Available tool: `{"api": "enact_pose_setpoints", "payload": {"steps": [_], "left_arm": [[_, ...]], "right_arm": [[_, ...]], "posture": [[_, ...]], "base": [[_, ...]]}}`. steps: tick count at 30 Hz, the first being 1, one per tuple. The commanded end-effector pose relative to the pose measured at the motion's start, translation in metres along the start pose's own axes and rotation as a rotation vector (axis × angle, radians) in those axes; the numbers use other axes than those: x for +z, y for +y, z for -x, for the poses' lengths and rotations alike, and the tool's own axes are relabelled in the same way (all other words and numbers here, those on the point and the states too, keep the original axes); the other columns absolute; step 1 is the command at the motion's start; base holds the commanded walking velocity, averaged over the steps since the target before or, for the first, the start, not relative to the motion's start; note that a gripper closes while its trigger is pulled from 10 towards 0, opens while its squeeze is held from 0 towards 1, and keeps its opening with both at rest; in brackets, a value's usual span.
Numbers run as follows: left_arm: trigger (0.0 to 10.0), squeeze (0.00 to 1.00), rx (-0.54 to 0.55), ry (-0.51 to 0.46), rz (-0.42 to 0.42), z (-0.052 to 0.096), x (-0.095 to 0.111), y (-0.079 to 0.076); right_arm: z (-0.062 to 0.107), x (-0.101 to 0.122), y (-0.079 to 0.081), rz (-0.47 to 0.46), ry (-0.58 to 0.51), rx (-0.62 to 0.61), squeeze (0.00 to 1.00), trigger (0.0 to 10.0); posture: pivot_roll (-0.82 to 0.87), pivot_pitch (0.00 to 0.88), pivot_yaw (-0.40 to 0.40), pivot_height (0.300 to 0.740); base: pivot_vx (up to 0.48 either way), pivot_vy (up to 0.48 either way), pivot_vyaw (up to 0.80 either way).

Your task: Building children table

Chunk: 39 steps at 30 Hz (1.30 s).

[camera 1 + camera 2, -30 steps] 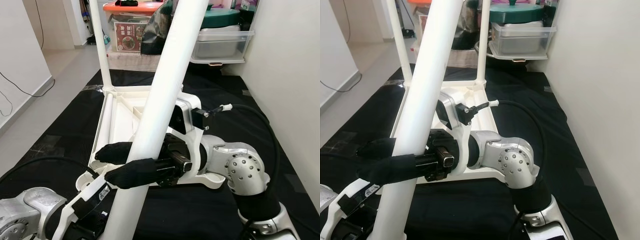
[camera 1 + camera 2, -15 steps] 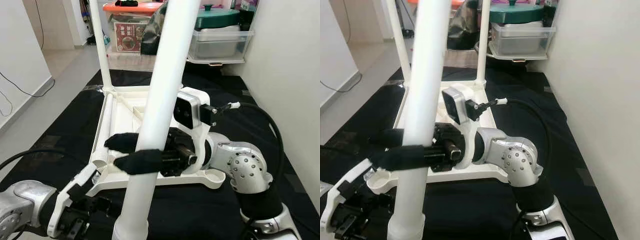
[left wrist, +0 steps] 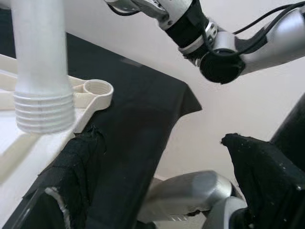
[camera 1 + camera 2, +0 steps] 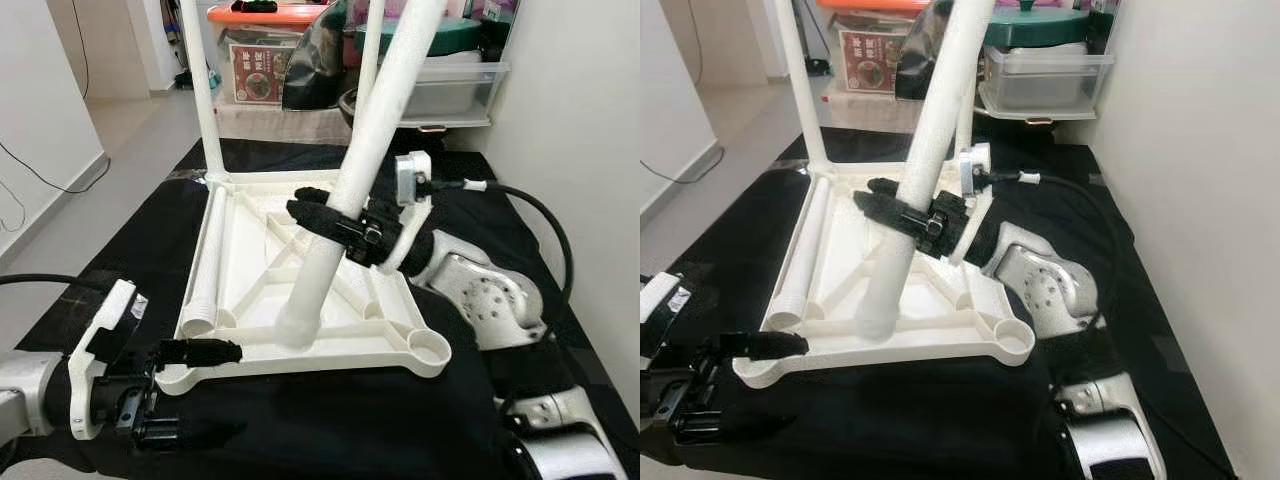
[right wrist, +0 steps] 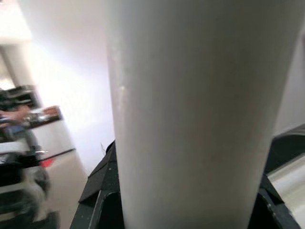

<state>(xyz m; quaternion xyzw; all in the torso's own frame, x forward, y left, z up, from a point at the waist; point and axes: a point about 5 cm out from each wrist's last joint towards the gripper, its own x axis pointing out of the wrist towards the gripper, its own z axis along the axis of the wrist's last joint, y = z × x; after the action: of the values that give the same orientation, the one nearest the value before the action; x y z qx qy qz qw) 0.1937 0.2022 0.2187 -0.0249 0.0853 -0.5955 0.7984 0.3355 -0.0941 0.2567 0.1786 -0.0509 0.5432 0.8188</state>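
Black cloth [image 4: 330, 420] spread over a table [image 4: 120, 140]. Clear storage bin [image 4: 445, 85] with green lid [image 4: 440, 35] by right wall [image 4: 570, 140]. Orange-lidded box [image 4: 262, 60] farther back, black cable [image 4: 35, 175] along left wall.

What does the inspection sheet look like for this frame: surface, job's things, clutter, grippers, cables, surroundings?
Surface: black cloth on a table.
Job's things: upside-down white table top; two legs upright at its far corners; one loose leg lying along its left edge; one tilted leg, threaded end low over the underside, not in a socket; near-right socket unfilled.
Clutter: nothing seen.
Grippers: right gripper clamped on the tilted leg; left gripper at the near-left corner, fingers apart.
Cables: black cable on right arm; cord by left wall.
Surroundings: storage bins, white walls.
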Motion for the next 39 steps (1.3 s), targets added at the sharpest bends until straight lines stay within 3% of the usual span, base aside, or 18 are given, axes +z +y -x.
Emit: {"api": "enact_pose_setpoints", "payload": {"steps": [1, 2, 3, 4, 7, 9, 10, 13, 17, 21, 25, 33, 34, 35, 37, 39], "left_arm": [[10.0, 0.0, 0.168, -0.025, -0.018, 0.003, -0.004, 0.011], [10.0, 0.0, 0.289, -0.031, -0.026, 0.004, -0.01, 0.02], [10.0, 0.0, 0.481, 0.0, -0.045, 0.004, -0.022, 0.036], [10.0, 0.0, 0.481, 0.0, -0.045, 0.004, -0.022, 0.036], [10.0, 0.0, 0.758, 0.114, -0.059, -0.007, -0.052, 0.056], [10.0, 0.0, 0.761, 0.212, -0.111, -0.03, -0.072, 0.052], [10.0, 0.0, 0.761, 0.212, -0.111, -0.03, -0.072, 0.052], [10.0, 0.0, 0.7, 0.19, -0.12, -0.066, -0.079, 0.039], [10.0, 0.0, 0.68, 0.19, -0.163, -0.083, -0.08, 0.036], [10.0, 0.0, 0.693, 0.195, -0.191, -0.084, -0.082, 0.037], [10.0, 0.0, 0.707, 0.242, -0.282, -0.081, -0.087, 0.041], [10.0, 0.0, 0.745, 0.225, -0.305, -0.087, -0.083, 0.052], [10.0, 0.0, 0.74, 0.225, -0.309, -0.09, -0.083, 0.051], [10.0, 0.0, 0.74, 0.225, -0.309, -0.09, -0.083, 0.051], [10.0, 0.0, 0.737, 0.233, -0.318, -0.092, -0.087, 0.049], [10.0, 0.0, 0.736, 0.235, -0.32, -0.092, -0.088, 0.049]], "right_arm": [[0.003, 0.012, -0.019, 0.064, -0.037, -0.176, 0.0, 0.0], [0.006, 0.017, -0.029, 0.091, -0.059, -0.27, 0.0, 0.0], [0.008, 0.025, -0.037, 0.113, -0.101, -0.355, 0.0, 0.0], [0.008, 0.025, -0.037, 0.113, -0.101, -0.355, 0.0, 0.0], [0.012, 0.041, -0.045, 0.176, -0.207, -0.496, 0.0, 0.0], [0.012, 0.049, -0.046, 0.174, -0.286, -0.533, 0.0, 0.0], [0.012, 0.049, -0.046, 0.174, -0.286, -0.533, 0.0, 0.0], [0.008, 0.056, -0.038, 0.171, -0.365, -0.489, 0.0, 0.0], [0.005, 0.055, -0.027, 0.193, -0.39, -0.435, 0.0, 0.0], [0.004, 0.054, -0.025, 0.2, -0.399, -0.426, 0.0, 0.0], [0.007, 0.051, -0.026, 0.21, -0.404, -0.443, 0.0, 0.0], [0.013, 0.045, -0.03, 0.23, -0.386, -0.495, 0.0, 0.0], [0.016, 0.042, -0.035, 0.285, -0.348, -0.56, 0.0, 0.0], [0.016, 0.042, -0.035, 0.285, -0.348, -0.56, 0.0, 0.0], [0.027, 0.031, -0.049, 0.436, -0.23, -0.716, 0.0, 0.0], [0.031, 0.027, -0.053, 0.471, -0.199, -0.745, 0.0, 0.0]], "posture": [[0.14, 0.0, -0.036, 0.74], [0.15, 0.0, -0.04, 0.74], [0.15, 0.0, -0.04, 0.74], [0.15, 0.0, -0.04, 0.74], [0.16, 0.0, -0.049, 0.74], [0.15, 0.0, -0.052, 0.74], [0.15, 0.0, -0.052, 0.74], [0.14, 0.0, -0.047, 0.74], [0.13, 0.0, -0.036, 0.74], [0.13, 0.0, -0.038, 0.74], [0.12, 0.0, -0.03, 0.74], [0.11, 0.0, -0.025, 0.74], [0.11, 0.0, -0.025, 0.74], [0.11, 0.0, -0.025, 0.74], [0.11, 0.0, -0.027, 0.74], [0.11, 0.0, -0.027, 0.74]], "base": [[0.0, 0.0, 0.0], [0.0, 0.0, 0.0], [0.0, 0.0, 0.0], [0.0, 0.0, 0.0], [0.0, 0.0, 0.0], [0.0, 0.0, 0.0], [0.0, 0.0, 0.0], [0.0, 0.0, 0.0], [0.0, 0.0, 0.0], [0.0, 0.0, 0.0], [0.0, 0.0, 0.0], [0.0, 0.0, 0.0], [0.0, 0.0, 0.0], [0.0, 0.0, 0.0], [0.0, 0.0, 0.0], [0.0, 0.0, 0.0]]}}
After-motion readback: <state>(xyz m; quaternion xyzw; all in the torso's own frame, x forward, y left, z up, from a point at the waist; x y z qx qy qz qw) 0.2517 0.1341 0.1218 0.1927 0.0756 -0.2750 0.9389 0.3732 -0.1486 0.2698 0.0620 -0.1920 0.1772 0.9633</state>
